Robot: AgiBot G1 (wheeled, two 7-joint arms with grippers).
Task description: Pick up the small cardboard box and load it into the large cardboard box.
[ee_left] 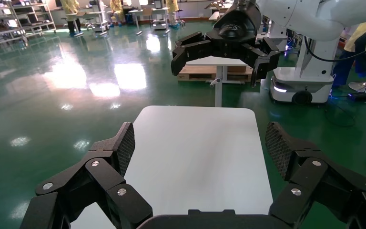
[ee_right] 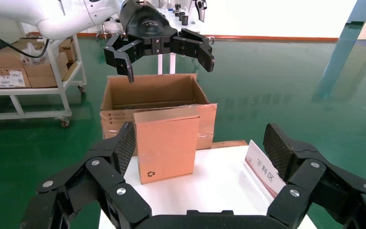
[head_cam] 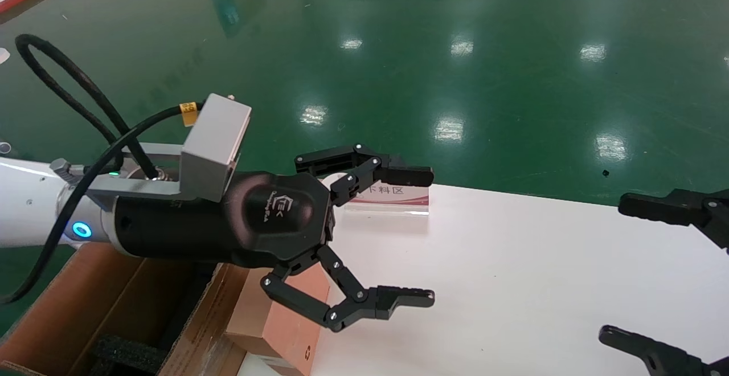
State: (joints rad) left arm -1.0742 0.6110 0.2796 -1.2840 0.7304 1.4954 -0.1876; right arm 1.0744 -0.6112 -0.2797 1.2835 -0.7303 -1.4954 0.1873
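Observation:
The small cardboard box [head_cam: 293, 333] stands upright on the left end of the white table [head_cam: 541, 262]; in the right wrist view [ee_right: 167, 143] its pinkish face shows a black recycling mark. The large cardboard box [head_cam: 74, 296] stands open just beyond that table end, also seen in the right wrist view [ee_right: 152, 93], with black foam [head_cam: 122, 353] inside. My left gripper [head_cam: 430, 236] hovers open and empty above the small box, fingers pointing along the table [ee_left: 200, 143]. My right gripper [head_cam: 615, 268] is open and empty at the table's right end, facing the small box [ee_right: 198, 143].
A small sign with red-and-white print [head_cam: 393, 193] stands at the table's far edge, also in the right wrist view [ee_right: 264, 169]. Green floor surrounds the table. A white shelf cart with cartons [ee_right: 24, 71] stands beyond the large box.

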